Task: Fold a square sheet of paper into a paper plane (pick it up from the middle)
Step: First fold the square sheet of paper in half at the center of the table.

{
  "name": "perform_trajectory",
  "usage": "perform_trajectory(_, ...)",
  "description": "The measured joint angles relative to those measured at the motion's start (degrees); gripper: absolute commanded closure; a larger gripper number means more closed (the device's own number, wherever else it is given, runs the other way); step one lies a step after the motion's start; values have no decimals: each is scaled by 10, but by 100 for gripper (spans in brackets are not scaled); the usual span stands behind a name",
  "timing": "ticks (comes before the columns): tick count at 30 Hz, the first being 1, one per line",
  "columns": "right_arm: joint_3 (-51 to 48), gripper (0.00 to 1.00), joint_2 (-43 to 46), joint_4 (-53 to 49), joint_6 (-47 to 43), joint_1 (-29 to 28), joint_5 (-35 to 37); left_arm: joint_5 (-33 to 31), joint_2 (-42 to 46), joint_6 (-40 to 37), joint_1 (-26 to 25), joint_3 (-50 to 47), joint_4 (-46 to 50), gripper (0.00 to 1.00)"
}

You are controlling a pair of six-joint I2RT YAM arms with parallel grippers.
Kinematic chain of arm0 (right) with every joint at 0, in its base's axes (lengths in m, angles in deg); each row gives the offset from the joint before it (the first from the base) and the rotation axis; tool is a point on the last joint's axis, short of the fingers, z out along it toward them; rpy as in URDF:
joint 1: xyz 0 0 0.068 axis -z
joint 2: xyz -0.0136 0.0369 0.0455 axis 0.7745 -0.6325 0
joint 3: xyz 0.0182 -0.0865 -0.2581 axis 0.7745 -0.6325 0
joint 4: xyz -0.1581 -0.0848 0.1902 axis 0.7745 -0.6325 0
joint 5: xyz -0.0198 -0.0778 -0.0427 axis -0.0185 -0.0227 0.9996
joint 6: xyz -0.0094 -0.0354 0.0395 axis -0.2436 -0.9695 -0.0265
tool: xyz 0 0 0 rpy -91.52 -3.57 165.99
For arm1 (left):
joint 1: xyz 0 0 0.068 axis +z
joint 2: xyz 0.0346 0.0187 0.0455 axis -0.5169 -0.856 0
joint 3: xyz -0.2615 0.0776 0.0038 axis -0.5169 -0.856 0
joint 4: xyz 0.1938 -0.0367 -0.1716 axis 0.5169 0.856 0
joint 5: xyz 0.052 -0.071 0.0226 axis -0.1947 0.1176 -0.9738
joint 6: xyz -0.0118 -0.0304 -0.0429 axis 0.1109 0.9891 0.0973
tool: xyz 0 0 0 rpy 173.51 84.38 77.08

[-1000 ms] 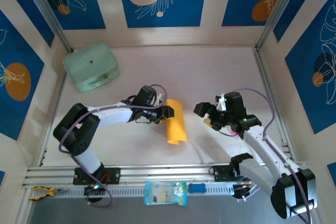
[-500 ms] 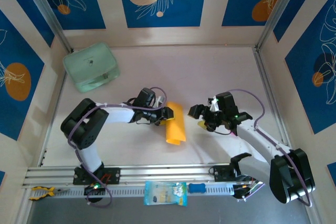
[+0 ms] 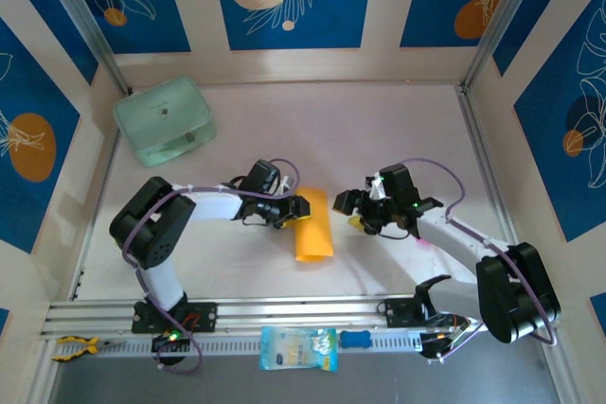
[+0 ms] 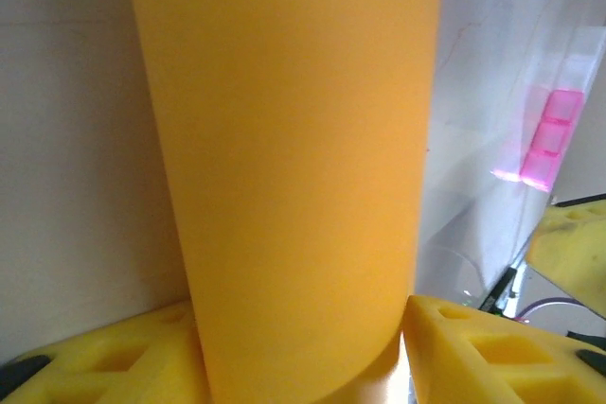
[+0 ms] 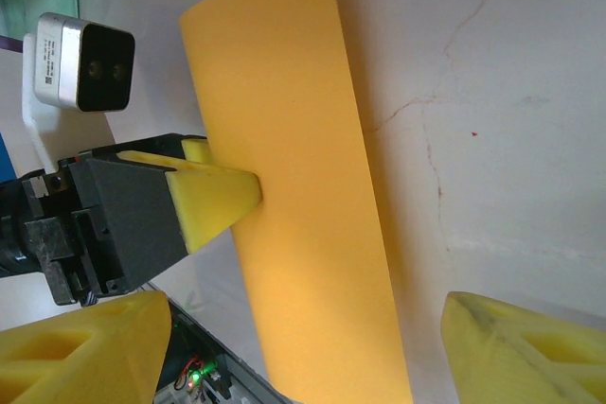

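- Top external: the left jaws grip the square sheet of paper (image 3: 314,229) at the far part of its left long edge. The right jaws stand open just beside the sheet's far right corner, with nothing between them
- The sheet lies folded over into a narrow orange-yellow strip near the middle of the tabletop (image 3: 379,130), between the two arms
- A mint-green case (image 3: 164,120) sits at the far left, well apart from the sheet, and a pale blue packet (image 3: 298,347) lies at the near edge between the arm bases
- Left wrist: the sheet (image 4: 294,167) runs away from the camera as a smooth rounded band. It fills the gap between the left arm's yellow fingers (image 4: 483,352) and touches both
- Right wrist: the right arm's yellow fingers (image 5: 521,347) sit wide apart at the bottom corners, clear of the sheet (image 5: 303,205)
- One yellow fingertip (image 5: 218,201) of the left arm presses on the upper face of the strip at its left edge, below that arm's wrist camera (image 5: 80,61)
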Motion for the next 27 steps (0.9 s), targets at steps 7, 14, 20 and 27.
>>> perform_trajectory(7,2,38,-14,14,0,-7,0,-45,17,-34,0,15,68,42)
perform_trajectory(14,3,43,-36,31,2,-19,0,-85,22,-75,1,38,139,47)
perform_trajectory(20,11,43,-57,42,2,-34,0,-97,19,-98,1,52,172,46)
perform_trajectory(27,21,44,-68,46,2,-40,0,-98,-1,-123,1,83,212,44)
